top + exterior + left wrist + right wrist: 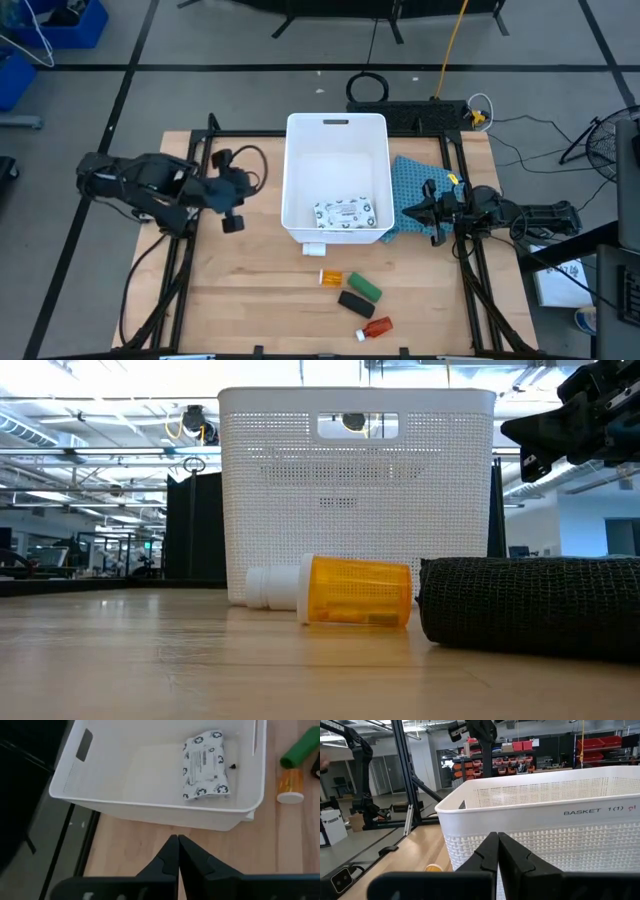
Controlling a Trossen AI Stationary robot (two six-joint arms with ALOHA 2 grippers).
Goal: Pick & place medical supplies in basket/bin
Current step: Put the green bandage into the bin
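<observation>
Your left gripper (236,222) hangs left of the basket (300,170), its 2 dark fingers pressed together on nothing. The white, perforated plastic tub holds 1 flat printed packet (345,213). In front of it on the pale wood table (250,300) lie the translucent orange vial (331,277), green block (364,287), black block (355,302) and red bottle (377,326). Your right gripper (408,211), shut and empty, sits over the blue patterned cloth (408,180).

Black block (530,605) cut off at the low view's right edge, green block hidden behind it, red bottle out of that view, packet's (205,764) print too small to read
</observation>
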